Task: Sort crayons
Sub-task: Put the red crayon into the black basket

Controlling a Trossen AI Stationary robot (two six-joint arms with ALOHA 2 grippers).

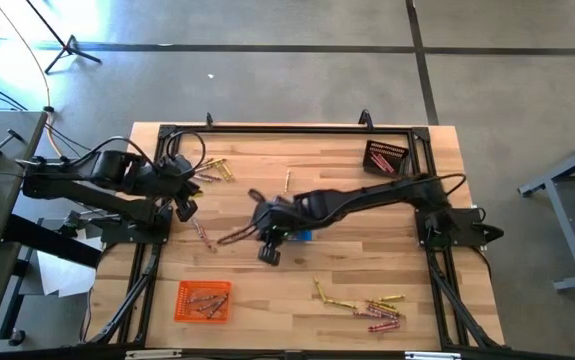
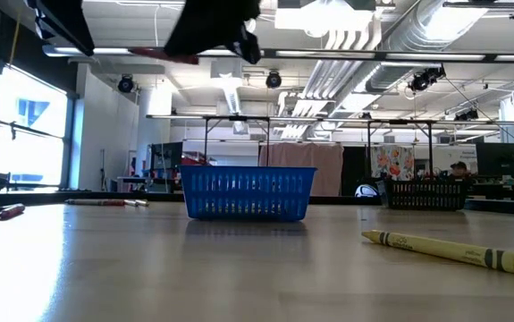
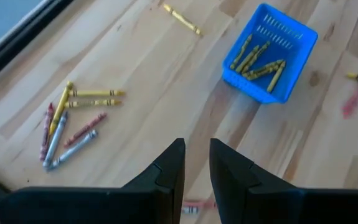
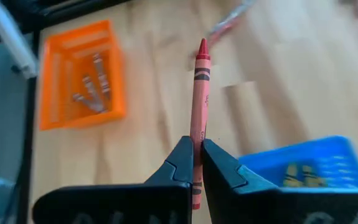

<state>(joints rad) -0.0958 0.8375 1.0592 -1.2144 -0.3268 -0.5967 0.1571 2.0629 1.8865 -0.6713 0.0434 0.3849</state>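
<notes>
My right gripper (image 1: 257,232) hangs over the table's middle, shut on a red crayon (image 4: 198,93), beside the blue basket (image 3: 269,53) that holds yellow crayons. In the low view it shows at the top (image 2: 212,27). My left gripper (image 1: 185,208) hovers at the left, open (image 3: 196,146), with nothing between its fingers. Loose crayons lie flat on the table: a cluster (image 1: 372,305) near the front right, yellow ones (image 1: 212,172) at the far left, and two (image 1: 205,238) left of centre. An orange basket (image 1: 203,300) holds brownish crayons. A dark basket (image 1: 385,158) holds red ones. My right gripper pinches the red crayon between its two fingers on the wrapped body (image 4: 197,144), toward the blunt end. The crayon lies along the fingers, and its pointed tip (image 4: 202,45) sticks out well past them. The fingers slant down toward the near left. The crayon is lifted clear of the table.
A black frame (image 1: 287,128) runs round the wooden table. A yellow crayon (image 2: 453,249) lies close in front of the low camera, and a red one (image 2: 11,211) lies at its left. Bare wood lies between the orange basket and the front-right cluster.
</notes>
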